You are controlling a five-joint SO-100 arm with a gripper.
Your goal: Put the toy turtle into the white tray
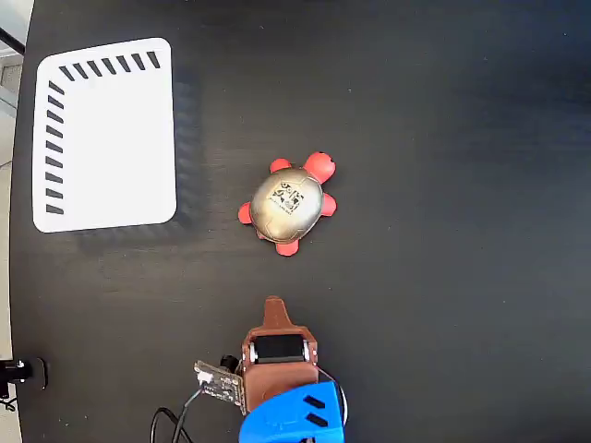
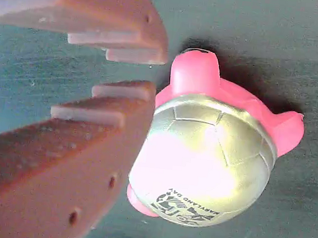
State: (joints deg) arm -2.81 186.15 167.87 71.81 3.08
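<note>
The turtle [image 1: 287,203] sits mid-table, well apart from the tray [image 1: 106,135] at the top-left corner; the empty gripper [image 2: 144,72], slightly parted, should pinch its probably slick, light shell across the sides.

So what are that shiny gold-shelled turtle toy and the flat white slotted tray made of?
The gold-shelled turtle toy looks like soft foam or rubber: seamed metallic-painted shell, matte pink limbs. The flat white slotted tray seems matte plastic or card; I can't tell which.
</note>
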